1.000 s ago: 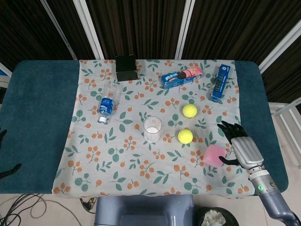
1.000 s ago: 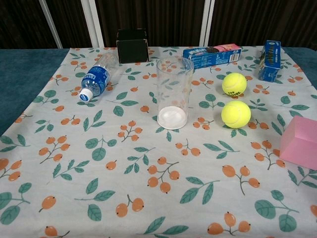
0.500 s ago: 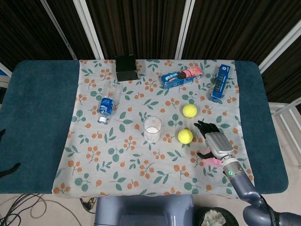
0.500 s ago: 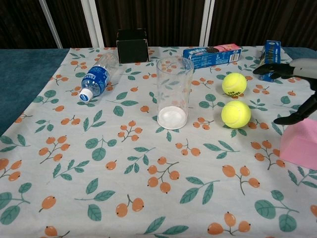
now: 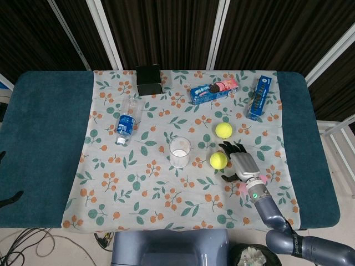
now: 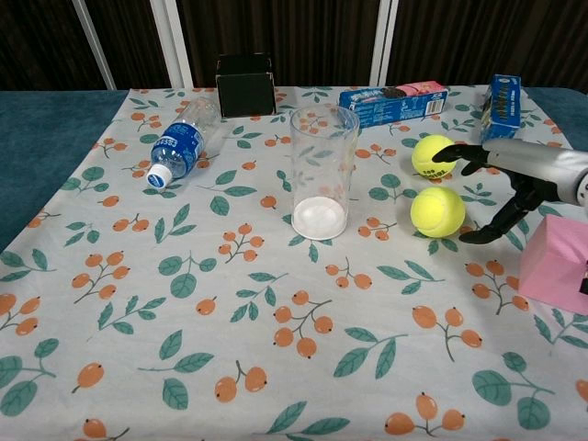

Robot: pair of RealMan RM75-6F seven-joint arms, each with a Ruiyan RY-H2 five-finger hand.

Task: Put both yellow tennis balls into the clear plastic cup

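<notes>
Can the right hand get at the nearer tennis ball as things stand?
Probably yes: the right hand is open beside the nearer tennis ball, nothing between them; the pink block lies behind it.

Behind the tabletop (image 5: 44,127), covered in dark teal, dark ribbed wall panels (image 5: 161,27) run across, split by slanting white posts (image 5: 105,33). A floral cloth (image 5: 138,194) lies across the middle, and below the near edge, cables (image 5: 33,241) trail over a pale floor.
</notes>
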